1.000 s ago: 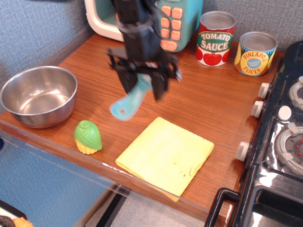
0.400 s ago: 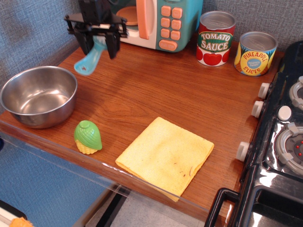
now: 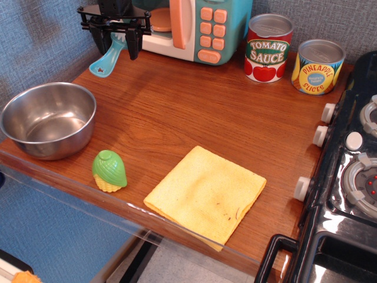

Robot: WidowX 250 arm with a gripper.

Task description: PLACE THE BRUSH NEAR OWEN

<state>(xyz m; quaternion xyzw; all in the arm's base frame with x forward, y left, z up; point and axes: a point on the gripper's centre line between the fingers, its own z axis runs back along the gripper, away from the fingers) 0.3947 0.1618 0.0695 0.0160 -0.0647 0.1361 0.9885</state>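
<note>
Since the frame a moment ago the gripper (image 3: pixel 116 40) has shifted slightly toward the back left corner of the desk (image 3: pixel 194 112), and a second ago it was out over the middle, just above the yellow cloth (image 3: pixel 205 194). It still pinches the brush (image 3: pixel 108 56) between its black fingers, the teal handle hanging down and to the left with its end above the desk's rear edge; whether that end touches the wood cannot be told. The brush is now just beside the toy microwave (image 3: pixel 200 26), at its left front, where the open salmon door shows the orange plate (image 3: pixel 156 19) inside. Nothing else has moved: the steel bowl (image 3: pixel 47 119) sits at the left edge, the green and yellow toy (image 3: pixel 109 170) near the front edge beside the cloth. The tomato sauce can (image 3: pixel 268 48) and pineapple slices can (image 3: pixel 317 66) stand right of the microwave, the black stove (image 3: pixel 344 177) beyond.
</note>
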